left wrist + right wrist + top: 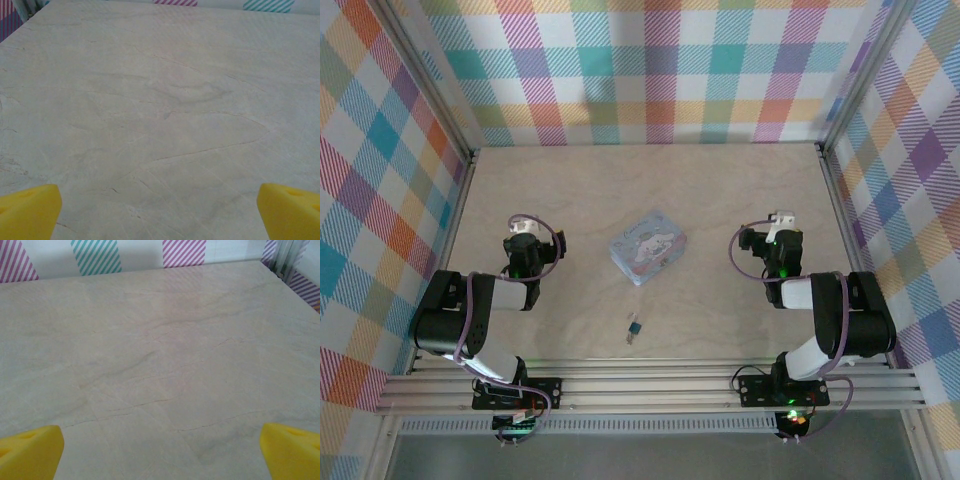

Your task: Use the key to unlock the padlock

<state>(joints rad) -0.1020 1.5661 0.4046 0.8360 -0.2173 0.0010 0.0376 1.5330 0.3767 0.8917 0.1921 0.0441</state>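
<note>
No legible text, brand, number or sign. Lid of tin box (647, 246): cartoon print; lettering, if any, too small to read. Surface of padlock (634, 327): too small to resolve markings.

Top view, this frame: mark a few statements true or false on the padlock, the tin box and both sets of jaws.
1. The padlock lies on the table, nearer the arm bases than the tin box. True.
2. The padlock rests on top of the tin box. False: it lies on the table, apart from the box.
3. The left arm's jaws grip the padlock. False: they stand open over bare table, their yellow fingertips far apart.
4. The right arm's jaws stand open with nothing between them. True.
5. The tin box sits between the two arms. True.
</note>
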